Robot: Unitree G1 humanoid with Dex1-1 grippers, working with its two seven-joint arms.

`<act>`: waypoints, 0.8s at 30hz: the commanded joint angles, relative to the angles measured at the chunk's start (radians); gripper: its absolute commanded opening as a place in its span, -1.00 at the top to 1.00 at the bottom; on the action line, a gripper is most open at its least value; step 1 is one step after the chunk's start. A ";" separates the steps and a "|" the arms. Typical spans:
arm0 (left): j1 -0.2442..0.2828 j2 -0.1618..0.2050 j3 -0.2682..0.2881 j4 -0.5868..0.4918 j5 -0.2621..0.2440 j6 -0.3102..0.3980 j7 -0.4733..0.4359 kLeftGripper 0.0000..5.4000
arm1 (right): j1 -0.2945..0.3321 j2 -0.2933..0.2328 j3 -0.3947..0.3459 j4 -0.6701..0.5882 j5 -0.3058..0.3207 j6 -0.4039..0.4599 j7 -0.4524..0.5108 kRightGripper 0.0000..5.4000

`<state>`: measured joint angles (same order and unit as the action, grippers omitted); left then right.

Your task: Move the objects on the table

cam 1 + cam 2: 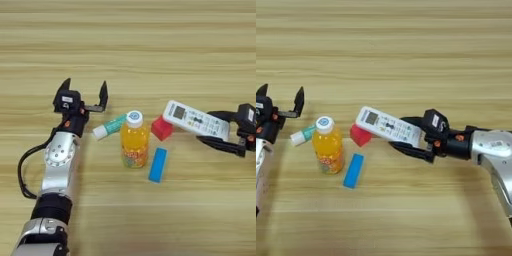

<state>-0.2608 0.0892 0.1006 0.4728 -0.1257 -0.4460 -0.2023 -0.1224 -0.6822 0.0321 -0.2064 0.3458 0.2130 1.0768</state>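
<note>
From the left eye view, the left gripper [85,90] stands with its two black fingers spread wide and nothing between them, just beyond the green-and-white tube [109,126] lying on the light-brown wood-plank table [150,50]. Beside the tube stands the orange juice bottle with white cap [134,140], upright, capped, and filled with orange liquid almost to the neck. A flat blue rectangular block [158,164] lies just right of the bottle, and a small red cube [162,128] sits behind it.

From the right eye view, the right gripper [401,134] clasps the near end of the white remote control with grey buttons and small screen [388,126], whose screen end overlaps the red cube; whether they touch I cannot tell.
</note>
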 commanded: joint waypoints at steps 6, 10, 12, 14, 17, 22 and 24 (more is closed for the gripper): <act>-0.014 -0.006 -0.003 -0.010 -0.002 0.002 -0.002 -1.00 | -0.090 -0.068 -0.046 -0.101 0.067 0.042 0.032 -0.08; -0.011 -0.006 -0.003 -0.015 -0.003 0.002 -0.003 -1.00 | -0.103 -0.081 -0.048 -0.149 0.104 0.066 0.043 -0.08; -0.009 -0.005 -0.003 -0.019 -0.004 0.002 -0.004 -1.00 | -0.109 -0.084 -0.045 -0.166 0.114 0.074 0.045 -0.08; -0.006 -0.005 -0.003 -0.027 -0.007 0.002 -0.007 -1.00 | -0.114 -0.082 -0.037 -0.174 0.119 0.081 0.050 -0.08; 0.004 -0.003 -0.002 -0.051 -0.012 0.006 -0.012 -1.00 | -0.126 -0.078 -0.025 -0.175 0.123 0.093 0.050 -0.08; 0.021 0.015 -0.002 -0.145 -0.029 0.028 -0.036 -1.00 | -0.138 -0.074 -0.009 -0.183 0.124 0.110 0.048 -0.08; 0.034 0.039 -0.004 -0.238 -0.063 0.063 -0.077 -1.00 | -0.143 -0.072 -0.002 -0.189 0.126 0.120 0.046 -0.08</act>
<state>-0.2425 0.0969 0.1000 0.3309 -0.1528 -0.4252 -0.2391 -0.2342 -0.7462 0.0214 -0.3740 0.4564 0.3178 1.1209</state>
